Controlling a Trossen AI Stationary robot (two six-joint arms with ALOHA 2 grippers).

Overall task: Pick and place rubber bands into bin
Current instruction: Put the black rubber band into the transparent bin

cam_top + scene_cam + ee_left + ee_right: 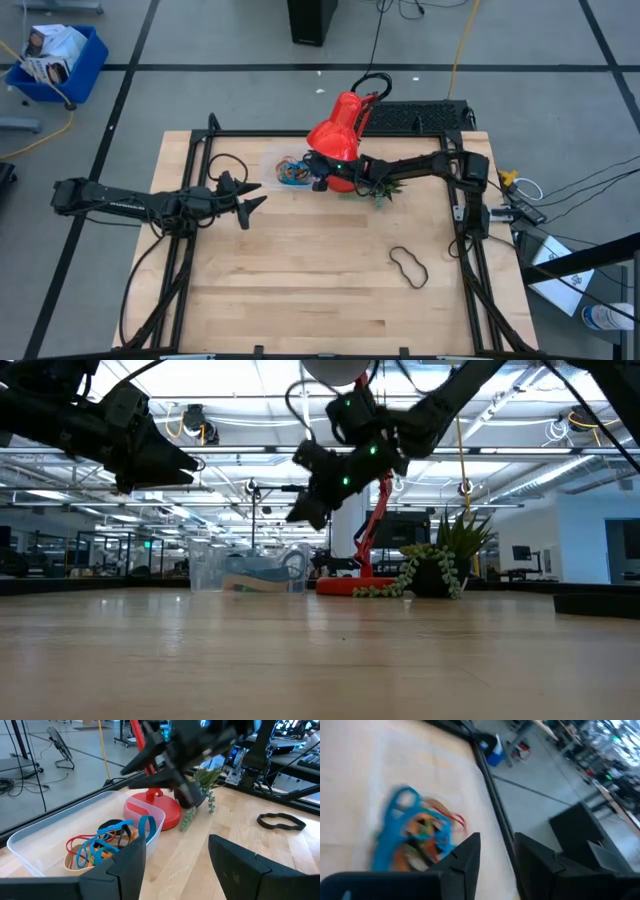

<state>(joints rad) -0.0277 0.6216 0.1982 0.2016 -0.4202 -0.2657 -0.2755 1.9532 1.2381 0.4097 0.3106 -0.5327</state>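
Note:
The clear bin point(268, 160) stands at the table's far middle, next to the red lamp's base. It holds several rubber bands point(292, 171) in blue, orange, red and black, also seen in the left wrist view point(100, 845); one blue band point(146, 826) leans over the bin's wall. A black rubber band point(408, 266) lies flat on the table at the near right. My right gripper point(497, 852) is open and empty, hovering above the bin's right end point(308, 500). My left gripper point(177, 865) is open and empty, left of the bin point(248, 205).
A red desk lamp point(338, 128) stands just right of the bin, its shade over my right arm. A small potted plant point(384, 190) stands right of the bin. A black frame point(200, 135) edges the table. A blue crate point(60, 60) is on the floor.

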